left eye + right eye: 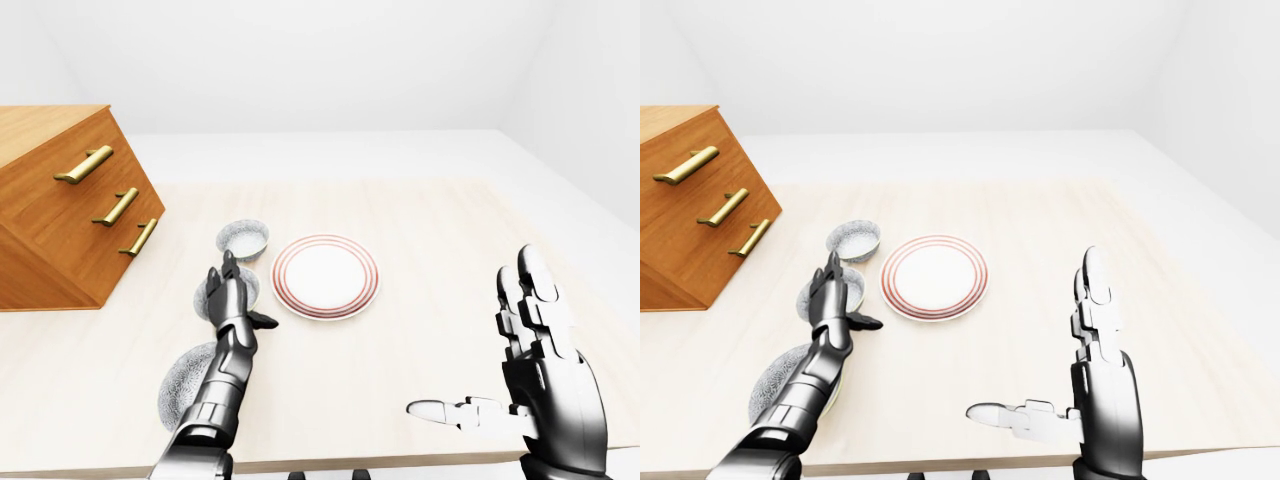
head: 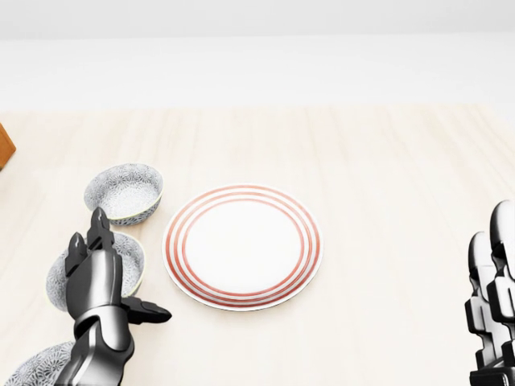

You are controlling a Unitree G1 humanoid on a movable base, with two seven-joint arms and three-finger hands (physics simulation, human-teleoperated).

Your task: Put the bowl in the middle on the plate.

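Hovering left hand [image 2: 95, 283] over middle bowl [image 2: 135, 259], fingers spread, clamped on nothing. Sits just left of striped plate [image 2: 241, 245], between upper bowl [image 2: 123, 191] and lower bowl [image 2: 36, 370]. Far nearer than right hand [image 1: 1095, 375], splayed open, well apart at right.

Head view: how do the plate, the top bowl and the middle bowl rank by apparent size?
1. plate, clearly largest.
2. middle bowl; the left hand hides part of it.
3. top bowl, smallest.

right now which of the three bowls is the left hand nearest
The middle bowl: the left hand overlaps it in the head view. The upper bowl lies clear above it; the lowest bowl sits at the bottom edge.
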